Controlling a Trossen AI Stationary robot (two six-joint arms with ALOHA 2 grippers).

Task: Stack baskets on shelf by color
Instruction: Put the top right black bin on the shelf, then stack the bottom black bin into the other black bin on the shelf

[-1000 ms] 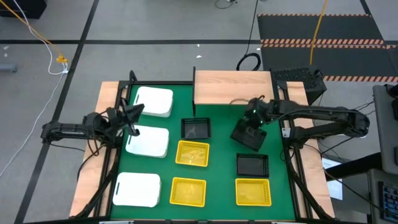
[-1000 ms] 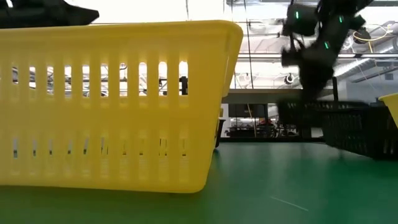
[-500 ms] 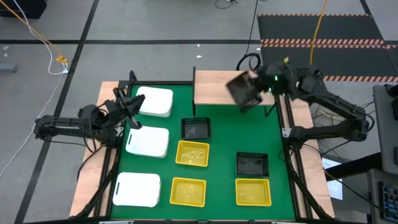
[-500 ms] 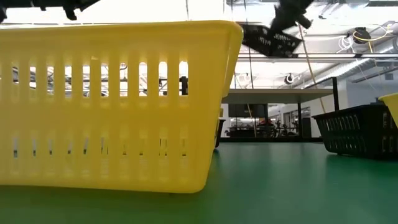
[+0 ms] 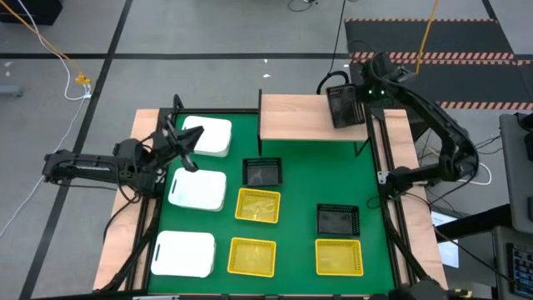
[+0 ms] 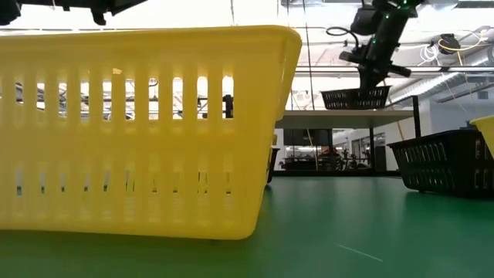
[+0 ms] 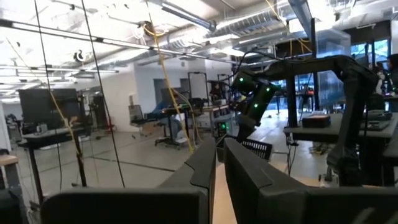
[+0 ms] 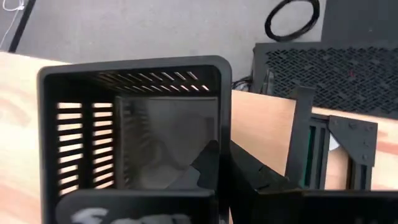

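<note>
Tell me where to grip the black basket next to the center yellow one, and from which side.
Grip a rim wall of the black basket, coming straight down from above, one finger inside and one outside. It sits upright with its open top facing up. I'd choose the far wall, toward the shelf, since the yellow basket sits close along its near side.

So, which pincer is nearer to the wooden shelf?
The right pincer: it holds a black basket over the shelf. The left pincer is far off, above the white baskets.

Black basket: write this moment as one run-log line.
right gripper: shut on black basket | place: shelf right end | left gripper: waiting, shut
</note>
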